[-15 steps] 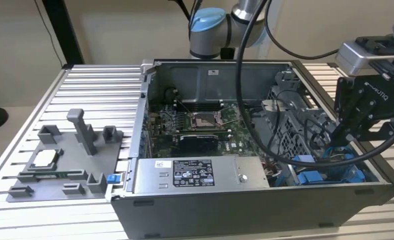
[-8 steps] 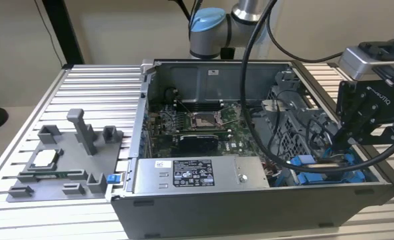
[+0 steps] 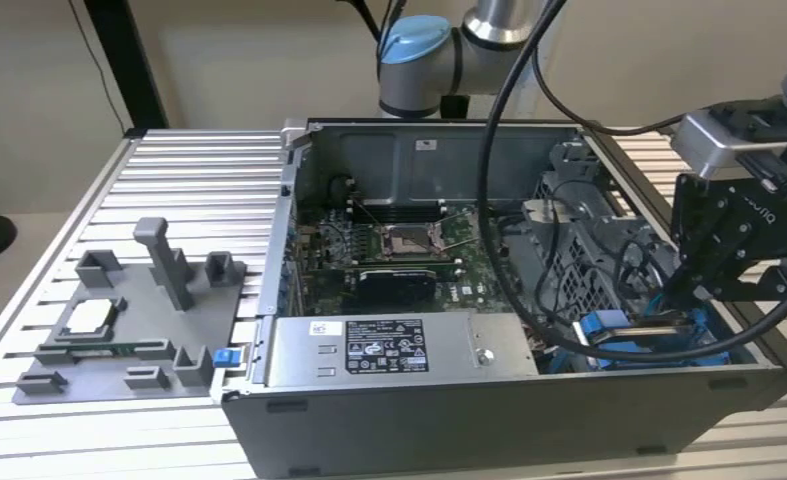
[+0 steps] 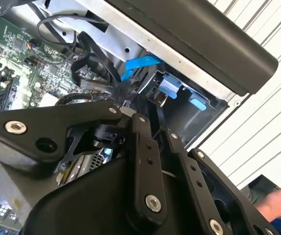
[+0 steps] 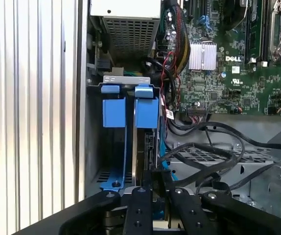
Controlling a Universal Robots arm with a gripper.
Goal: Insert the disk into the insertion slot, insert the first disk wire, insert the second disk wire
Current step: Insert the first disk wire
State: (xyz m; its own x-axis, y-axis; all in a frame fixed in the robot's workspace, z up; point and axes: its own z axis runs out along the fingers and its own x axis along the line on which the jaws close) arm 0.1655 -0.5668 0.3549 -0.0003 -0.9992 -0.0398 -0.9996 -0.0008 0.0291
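The claw (image 5: 153,183) is sitting closest to the lens, its fingers pinching a thin cable end beside the disk (image 5: 149,147). The disk is standing on edge inside the insertion slot (image 5: 114,111), beside the blue rails. Black cables (image 5: 204,154) are looping just beside the bay. As I judge it, they are threatening to snag the claw or the frame, and any tilt is risking a jam before the cable end seats.
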